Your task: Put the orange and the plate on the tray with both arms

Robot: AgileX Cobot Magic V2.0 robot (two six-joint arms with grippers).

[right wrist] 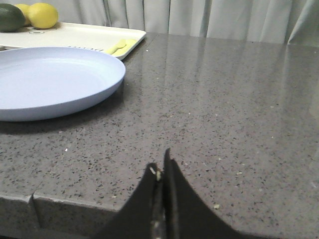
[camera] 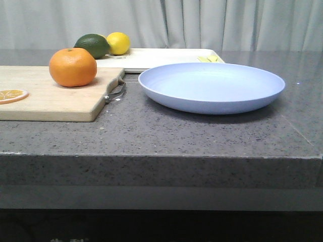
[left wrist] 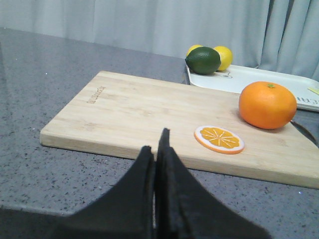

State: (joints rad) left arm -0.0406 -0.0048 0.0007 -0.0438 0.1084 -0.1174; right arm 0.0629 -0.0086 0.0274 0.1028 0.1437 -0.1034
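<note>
Tray (camera: 166, 54) — plate (camera: 212, 86) hides its near edge.

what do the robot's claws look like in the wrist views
Only the fingertips show. The left claw has two matte black fingers, broad at the base and tapering to pointed tips. The right claw has the same black, angular, tapered shape, with small pale specks near its tips. No cables, markings or arm links are visible, and neither claw appears in the front view.
</note>
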